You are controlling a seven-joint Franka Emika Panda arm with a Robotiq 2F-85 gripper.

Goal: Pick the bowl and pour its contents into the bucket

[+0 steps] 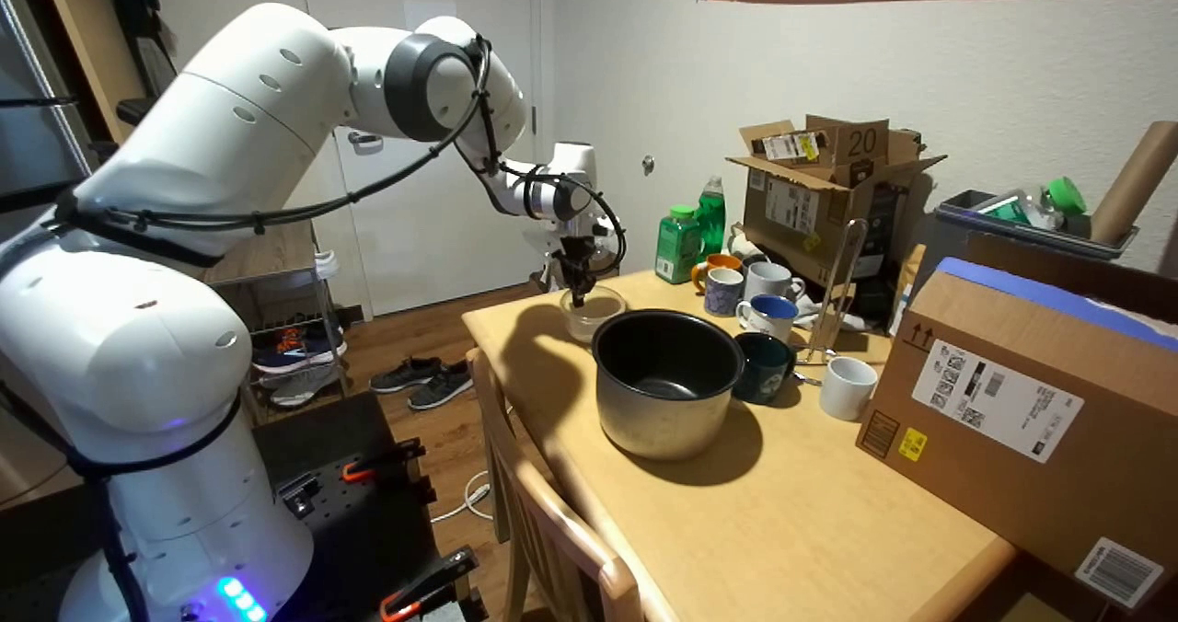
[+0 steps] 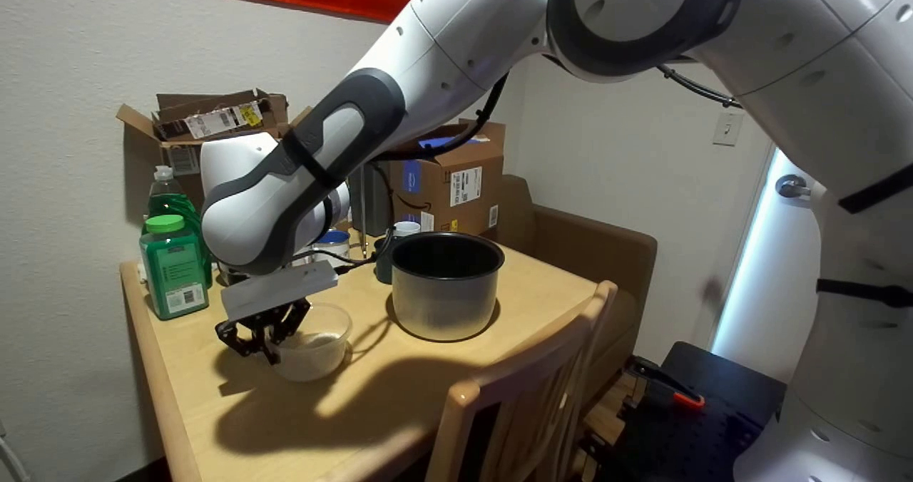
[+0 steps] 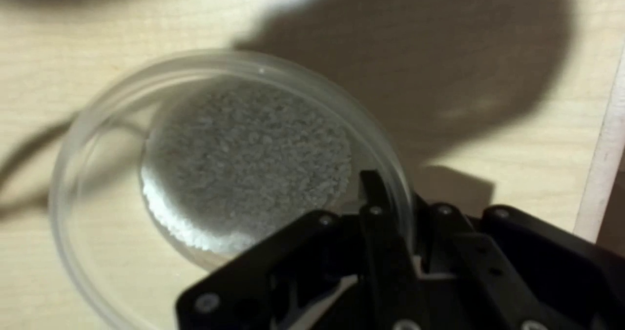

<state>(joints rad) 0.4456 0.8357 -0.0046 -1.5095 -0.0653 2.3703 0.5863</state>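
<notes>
The bowl (image 3: 58, 213) is clear, round plastic with a layer of white grains (image 3: 254, 159), perhaps rice, at its bottom. It appears to rest upright on the table in both exterior views. My gripper (image 3: 398, 188) is shut on its rim, one finger inside the wall and the other outside. The outer finger is partly hidden behind the rim. In an exterior view the gripper (image 2: 267, 343) comes down at the bowl's side. Close to the bowl stands the bucket (image 1: 658, 424), a large grey metal pot with a dark interior and no contents visible.
Several mugs, among them a dark one (image 1: 764, 369) and a white one (image 1: 847, 388), stand beside the bucket. A green jar (image 2: 173, 268) and a soap bottle are near the bowl. Cardboard boxes (image 1: 1031, 420) line the wall side. A wooden chair (image 2: 528, 389) borders the table edge.
</notes>
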